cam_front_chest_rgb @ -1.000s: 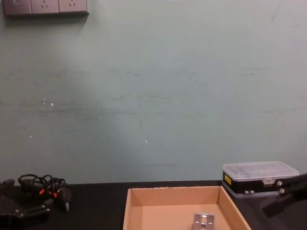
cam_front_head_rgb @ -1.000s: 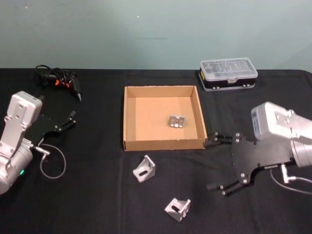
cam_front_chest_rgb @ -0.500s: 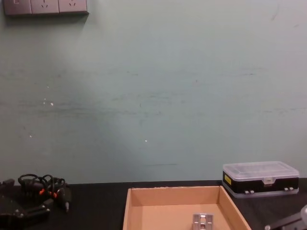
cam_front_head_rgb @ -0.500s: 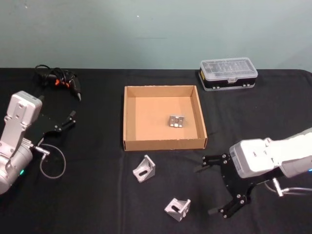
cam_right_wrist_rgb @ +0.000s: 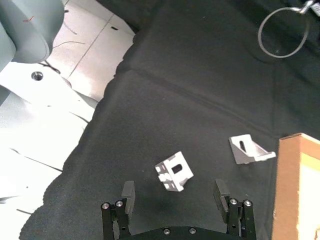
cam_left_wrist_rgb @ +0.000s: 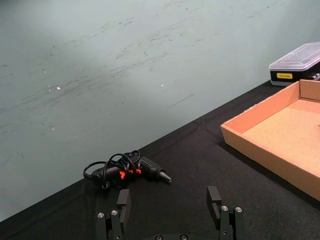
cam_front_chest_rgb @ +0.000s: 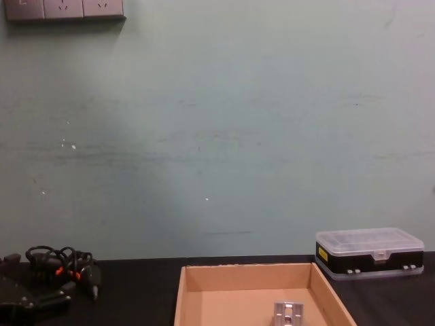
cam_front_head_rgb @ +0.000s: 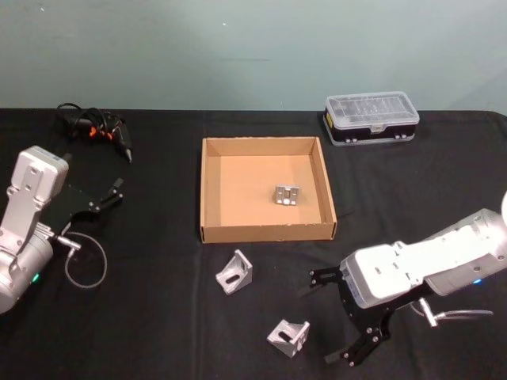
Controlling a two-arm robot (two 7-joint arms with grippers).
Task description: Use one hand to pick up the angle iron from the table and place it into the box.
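While splayed, right claw (cam_front_head_rgb: 320, 321) near bracket (cam_front_head_rgb: 288, 338)

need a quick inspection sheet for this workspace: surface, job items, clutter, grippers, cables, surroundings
Surface: black table, nothing spilled.
Job's things: brown cardboard box holds one angle iron; a left angle iron and a front angle iron lie on the table in front of it.
Clutter: clear-lidded plastic case behind the box to the right; black and orange tool at the far left.
Grippers: right gripper open, low beside the front angle iron; left gripper open, parked at the left, empty.
Cables: the tool's cord is bundled beside it; wire loop by the left arm.
Surroundings: pale green wall with wall sockets.
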